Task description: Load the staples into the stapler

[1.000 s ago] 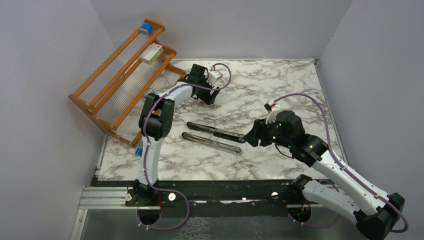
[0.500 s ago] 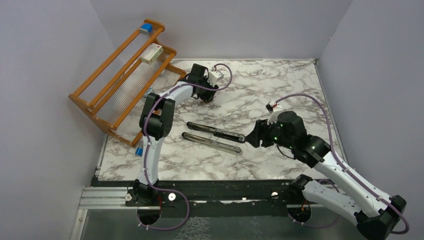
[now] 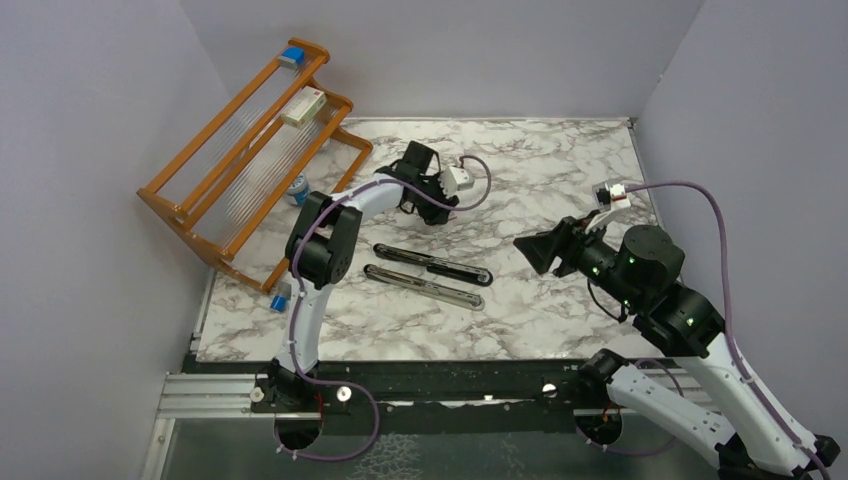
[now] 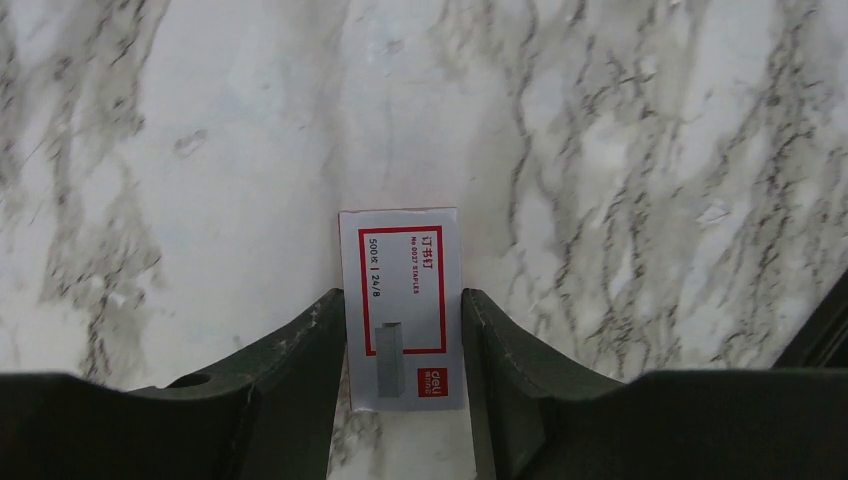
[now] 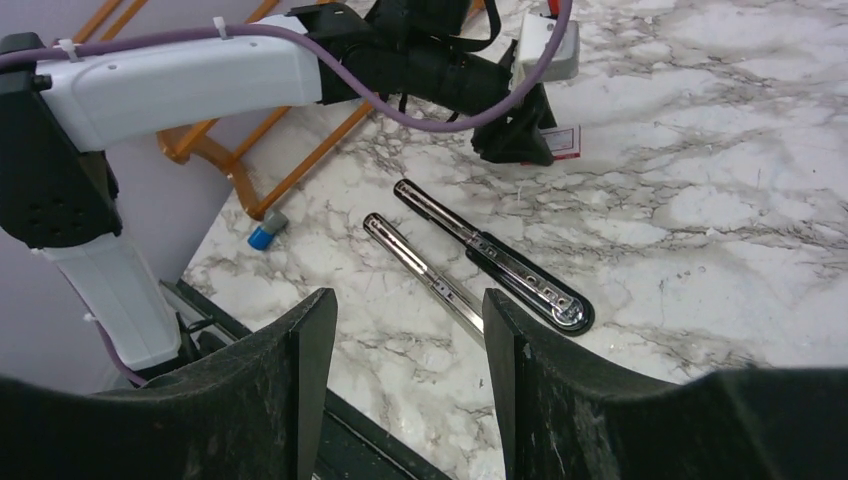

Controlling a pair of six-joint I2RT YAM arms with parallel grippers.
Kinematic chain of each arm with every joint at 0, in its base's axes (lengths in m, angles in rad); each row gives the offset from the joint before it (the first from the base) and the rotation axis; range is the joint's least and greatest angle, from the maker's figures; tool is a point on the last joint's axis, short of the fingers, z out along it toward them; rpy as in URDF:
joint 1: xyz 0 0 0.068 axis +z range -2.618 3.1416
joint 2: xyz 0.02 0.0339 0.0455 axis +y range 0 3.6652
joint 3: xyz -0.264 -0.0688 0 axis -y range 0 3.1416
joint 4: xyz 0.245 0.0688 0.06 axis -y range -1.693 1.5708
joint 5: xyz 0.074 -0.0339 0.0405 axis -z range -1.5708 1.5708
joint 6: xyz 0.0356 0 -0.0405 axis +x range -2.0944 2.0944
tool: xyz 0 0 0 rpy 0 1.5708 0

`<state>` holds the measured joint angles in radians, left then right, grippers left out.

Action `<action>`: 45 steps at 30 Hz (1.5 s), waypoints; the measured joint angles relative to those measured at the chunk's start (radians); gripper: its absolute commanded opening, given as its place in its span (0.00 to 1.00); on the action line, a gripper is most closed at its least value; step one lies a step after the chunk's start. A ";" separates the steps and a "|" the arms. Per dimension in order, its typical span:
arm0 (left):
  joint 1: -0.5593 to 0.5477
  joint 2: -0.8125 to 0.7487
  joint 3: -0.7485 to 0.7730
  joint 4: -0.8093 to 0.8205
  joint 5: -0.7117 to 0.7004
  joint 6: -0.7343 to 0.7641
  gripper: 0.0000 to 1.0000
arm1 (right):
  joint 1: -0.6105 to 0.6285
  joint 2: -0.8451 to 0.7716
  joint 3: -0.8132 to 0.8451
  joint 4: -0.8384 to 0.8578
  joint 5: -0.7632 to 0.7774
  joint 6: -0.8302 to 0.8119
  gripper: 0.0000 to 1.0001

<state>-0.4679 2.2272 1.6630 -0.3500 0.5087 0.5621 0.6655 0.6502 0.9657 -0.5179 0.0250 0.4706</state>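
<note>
Red-and-white and rectangular, the small flat packet of staples [image 4: 400,250] is being clamped between the black fingers [image 4: 300,350] of the left gripper [image 4: 402,296]. The jaws are being pressed against its two long sides, and its printed face is being shown to the wrist camera. Whether the packet is being held clear of the white, grey-veined marble tabletop [image 3: 560,170] or rested on it cannot be told. It is being held towards the far side of the table, beyond the slim black desk stapler [image 3: 430,263]. The stapler is being seen flat on the marble near the middle, shiny metal showing along its upper face. A narrow silver metal rail [image 3: 425,287] is being seen just beside it on the near side, roughly parallel. The right gripper [image 5: 407,300] is being held raised, to the right of the stapler and apart from it, its jaws about half open. An orange wooden rack [image 3: 250,140] is being seen at the far left edge, a white-and-red box [image 3: 303,108] being carried on it.
</note>
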 measured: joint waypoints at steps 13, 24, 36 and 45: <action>-0.182 0.000 0.050 -0.167 0.009 0.338 0.50 | 0.000 -0.044 -0.008 -0.062 0.036 0.012 0.59; -0.164 0.018 0.094 -0.218 0.025 0.389 0.76 | 0.000 -0.043 -0.008 -0.084 0.042 0.013 0.59; -0.119 -0.088 0.046 -0.165 0.115 0.253 0.77 | 0.000 -0.071 -0.077 -0.020 0.127 -0.027 0.59; 0.034 -0.564 -0.381 0.290 0.052 -0.167 0.91 | 0.000 -0.017 -0.089 0.119 0.205 -0.192 0.60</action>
<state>-0.4343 1.6630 1.2816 -0.0605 0.5606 0.3950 0.6655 0.6334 0.8768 -0.3992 0.2302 0.2783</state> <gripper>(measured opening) 0.862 0.606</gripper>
